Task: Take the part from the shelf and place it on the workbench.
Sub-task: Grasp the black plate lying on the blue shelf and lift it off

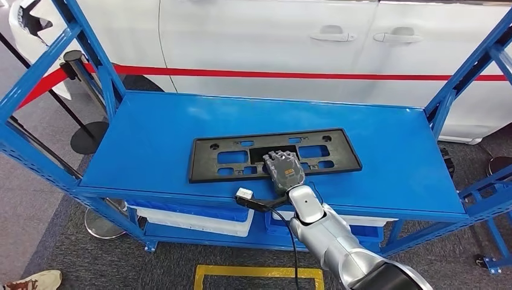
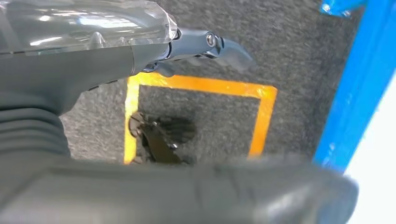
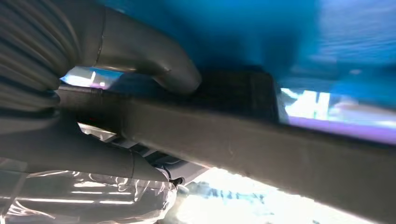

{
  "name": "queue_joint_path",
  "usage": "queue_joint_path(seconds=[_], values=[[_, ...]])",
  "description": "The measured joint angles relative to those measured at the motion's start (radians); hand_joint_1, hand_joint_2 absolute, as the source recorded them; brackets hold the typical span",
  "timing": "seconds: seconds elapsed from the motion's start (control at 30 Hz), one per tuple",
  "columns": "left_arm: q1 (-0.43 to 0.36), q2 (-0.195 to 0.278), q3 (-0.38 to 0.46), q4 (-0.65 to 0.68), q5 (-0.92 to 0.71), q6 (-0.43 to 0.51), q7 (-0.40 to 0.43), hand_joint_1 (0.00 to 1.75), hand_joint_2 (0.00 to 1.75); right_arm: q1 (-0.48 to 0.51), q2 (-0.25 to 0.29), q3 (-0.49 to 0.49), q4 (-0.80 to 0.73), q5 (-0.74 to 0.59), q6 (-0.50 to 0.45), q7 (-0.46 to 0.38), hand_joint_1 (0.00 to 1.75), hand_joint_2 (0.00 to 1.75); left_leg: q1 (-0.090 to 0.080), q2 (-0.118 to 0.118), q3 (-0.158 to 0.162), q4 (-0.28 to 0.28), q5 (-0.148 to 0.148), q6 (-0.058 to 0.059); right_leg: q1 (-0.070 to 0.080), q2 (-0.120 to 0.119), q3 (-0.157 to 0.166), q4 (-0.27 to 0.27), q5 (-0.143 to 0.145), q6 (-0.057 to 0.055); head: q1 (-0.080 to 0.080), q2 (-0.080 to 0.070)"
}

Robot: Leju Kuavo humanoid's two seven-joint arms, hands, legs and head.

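Observation:
The part (image 1: pixel 229 158) is a flat black plastic frame with several cut-outs. It lies across the middle of the blue shelf top (image 1: pixel 151 133). My right hand (image 1: pixel 284 169) reaches in from the front, its fingers over the part's near edge right of centre. In the right wrist view that edge (image 3: pixel 280 149) runs between the thumb (image 3: pixel 154 60) and the fingers, so the hand grips it. My left hand (image 2: pixel 140 51) hangs above the floor, fingers apart, holding nothing.
Blue uprights (image 1: pixel 90 54) (image 1: pixel 465 72) frame the shelf on both sides. A white car (image 1: pixel 272 42) stands close behind. White bins (image 1: pixel 199 219) sit on the lower level. A stanchion post (image 1: pixel 75 60) stands at the left, a yellow floor marking (image 1: pixel 259 275) lies in front, and a person's shoe (image 1: pixel 36 281) is at the bottom left.

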Motion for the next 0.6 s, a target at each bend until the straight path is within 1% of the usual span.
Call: queue_joint_path(seconds=[0.03,0.07,0.1,0.13,0.17,0.2,0.23,0.27,0.3,0.33,0.37,0.4,0.43,0.47,0.53,0.57,0.6], values=[[0.0,0.0,0.0,0.0,0.0,-0.001,0.0,0.0,0.0,0.0,0.0,0.0,0.0,0.0,0.0,0.0,1.64,1.75,0.002,0.001,0.002,-0.003,0.002,0.005,0.0,0.0,-0.004,0.01,-0.009,0.004,0.001,0.0],[0.0,0.0,0.0,0.0,0.0,-0.002,-0.001,0.0,0.0,-0.001,0.0,0.0,0.0,0.0,0.001,0.0,1.63,1.75,0.004,0.002,0.004,-0.008,0.005,0.011,-0.001,0.0,-0.017,0.04,-0.03,0.009,0.002,0.0],[-0.001,0.0,0.0,0.0,0.0,-0.003,-0.001,0.0,0.0,-0.001,0.0,0.0,0.0,0.0,0.003,0.0,1.61,1.75,0.005,0.003,0.005,-0.01,0.007,0.015,-0.003,0.0,-0.04,0.091,-0.059,0.015,0.002,0.0],[-0.001,0.0,0.0,0.0,0.0,-0.004,-0.002,0.0,0.0,0.0,0.0,0.0,0.0,0.0,0.004,0.0,1.61,1.75,0.005,0.003,0.004,-0.011,0.007,0.017,-0.005,0.0,-0.072,0.159,-0.093,0.019,0.003,0.0],[-0.001,0.001,0.0,0.0,0.0,-0.004,-0.002,0.0,0.0,0.001,0.0,0.0,0.0,0.0,0.005,0.0,1.61,1.75,0.004,0.003,0.003,-0.011,0.007,0.017,-0.008,0.0,-0.108,0.229,-0.12,0.022,0.003,0.0],[-0.001,0.001,0.0,0.0,-0.002,-0.003,-0.001,0.0,0.0,0.001,0.0,0.0,0.0,0.0,0.005,0.001,1.61,1.75,0.004,0.002,0.003,-0.011,0.007,0.018,-0.01,-0.001,-0.133,0.277,-0.131,0.024,0.003,0.0],[-0.001,0.001,0.0,0.0,-0.004,0.0,0.0,0.0,0.0,0.002,0.0,0.0,0.0,-0.001,0.004,0.001,1.61,1.75,0.004,0.002,0.004,-0.011,0.007,0.018,-0.011,-0.001,-0.142,0.289,-0.122,0.024,0.003,0.0],[-0.001,0.001,0.0,0.0,-0.006,0.006,0.002,0.0,0.0,0.002,0.0,0.0,0.0,-0.001,0.002,0.001,1.61,1.75,0.004,0.001,0.007,-0.011,0.006,0.018,-0.011,-0.001,-0.13,0.26,-0.093,0.022,0.003,0.0],[-0.001,0.001,0.0,0.0,-0.008,0.011,0.005,0.0,0.0,0.002,0.0,0.0,0.0,-0.002,0.0,0.001,1.61,1.75,0.004,-0.001,0.01,-0.011,0.004,0.017,-0.011,-0.001,-0.101,0.195,-0.052,0.018,0.003,0.0],[-0.001,0.001,0.0,0.0,-0.009,0.017,0.007,0.0,0.0,0.001,0.0,0.001,0.0,-0.002,-0.001,0.001,1.61,1.75,0.004,-0.002,0.013,-0.012,0.003,0.015,-0.01,0.0,-0.065,0.12,-0.018,0.013,0.003,0.0],[-0.002,0.001,0.0,0.0,-0.011,0.022,0.01,0.0,0.0,0.001,0.0,0.001,0.0,-0.003,-0.003,0.0,1.61,1.75,0.003,-0.003,0.014,-0.011,0.001,0.012,-0.007,0.0,-0.035,0.055,0.006,0.007,0.003,0.0],[-0.002,0.001,0.0,0.0,-0.014,0.026,0.012,0.0,0.0,0.0,0.0,0.002,0.0,-0.003,-0.003,0.0,1.61,1.75,0.002,-0.004,0.013,-0.012,0.001,0.008,-0.004,0.001,-0.018,0.014,0.016,0.003,0.003,0.0],[-0.003,0.001,0.0,0.0,-0.016,0.029,0.013,0.0,0.0,0.0,0.001,0.003,-0.001,-0.003,-0.004,0.0,1.61,1.75,0.001,-0.005,0.012,-0.013,0.0,0.002,0.0,0.001,-0.011,-0.002,0.015,-0.001,0.003,0.0],[-0.003,0.001,0.0,0.0,-0.017,0.032,0.014,0.0,0.0,-0.001,0.002,0.005,-0.002,-0.004,-0.006,-0.001,1.61,1.75,0.0,-0.005,0.012,-0.015,0.001,-0.004,0.002,0.002,-0.011,-0.006,0.015,-0.003,0.002,0.0],[-0.003,0.002,0.001,0.0,-0.014,0.035,0.01,0.0,0.0,-0.001,0.005,0.006,-0.004,-0.014,-0.016,-0.01,1.61,1.75,0.0,-0.004,0.012,-0.013,-0.005,-0.015,-0.003,0.0,-0.007,-0.016,0.02,-0.013,0.002,0.0],[-0.003,0.002,0.002,0.0,-0.009,0.036,0.007,0.0,0.0,-0.001,0.006,0.005,-0.005,-0.031,-0.021,-0.026,1.61,1.75,0.0,-0.003,0.004,0.008,-0.021,-0.017,-0.006,-0.001,-0.004,-0.022,0.023,-0.02,0.002,0.0],[-0.003,0.003,0.004,0.0,-0.004,0.036,0.005,0.0,0.0,-0.001,0.007,0.001,-0.006,-0.058,-0.027,-0.052,1.61,1.75,0.0,-0.002,-0.014,0.05,-0.049,-0.019,-0.008,-0.003,-0.002,-0.027,0.026,-0.025,0.001,0.0]])
